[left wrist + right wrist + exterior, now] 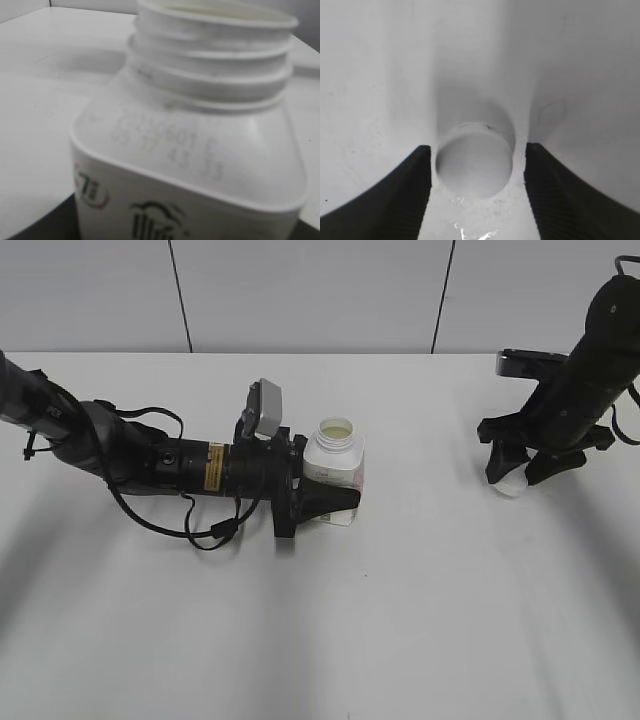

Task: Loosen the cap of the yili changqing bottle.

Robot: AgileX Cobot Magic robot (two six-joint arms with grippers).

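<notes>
Bottle: my left hand is clamped on the yili changqing bottle, which stands upright on the white desk, near the centre; it is squarish white plastic with sloped shoulders.
Neck: open; my left wrist view shows ribbed screw threads on the round neck and a faint stamped code on the shoulder.
Label: pink and dark print low on the near face, blurred.
Cap: the cap is off the bottle, a smooth flat-topped white disc lying on the desk well to the right.
Right hand: my right hand is spread apart, its ridged black fingers either side of the cap; I cannot tell whether they touch it.
Exterior only: the arms and the gap between bottle and cap.
</notes>
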